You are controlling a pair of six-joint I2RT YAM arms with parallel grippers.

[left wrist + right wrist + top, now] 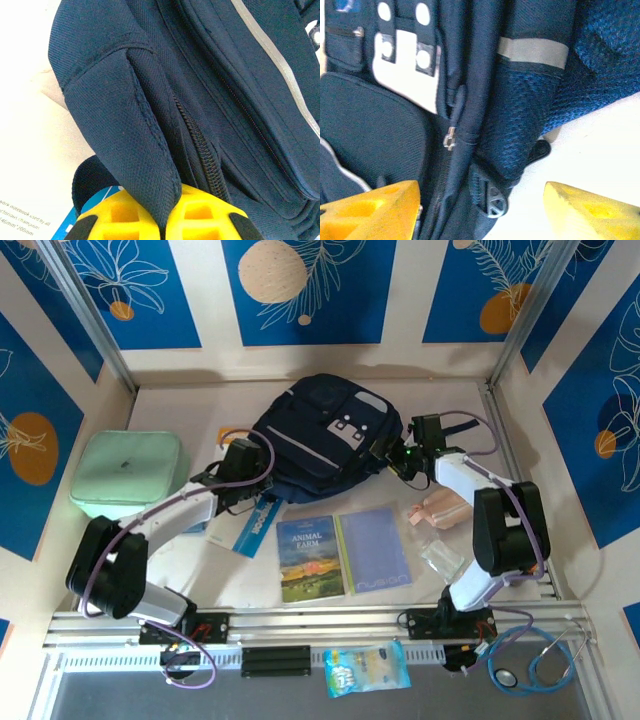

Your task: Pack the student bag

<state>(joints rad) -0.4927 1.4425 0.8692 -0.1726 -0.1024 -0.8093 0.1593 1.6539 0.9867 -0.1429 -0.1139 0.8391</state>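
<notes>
Pale tabletop holds the student bag mid-rear; with my left claw pinching a fold of its side fabric and my right claw spread by the zipper pull, I fear the fold slipping free when the zipper is tugged.

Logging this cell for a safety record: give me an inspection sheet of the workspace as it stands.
Surface: pale tabletop, partly covered.
Job's things: large dark navy fabric backpack, lying mid-table.
Clutter: mint green rounded-square case; Animal Farm paperback; lilac notebook; pink pouch; snack packet; blue stethoscope.
Grippers: left gripper shut on a backpack fabric fold; right gripper open at its side.
Cables: purple cables looped along both arms.
Surroundings: blue floral wall panels.
</notes>
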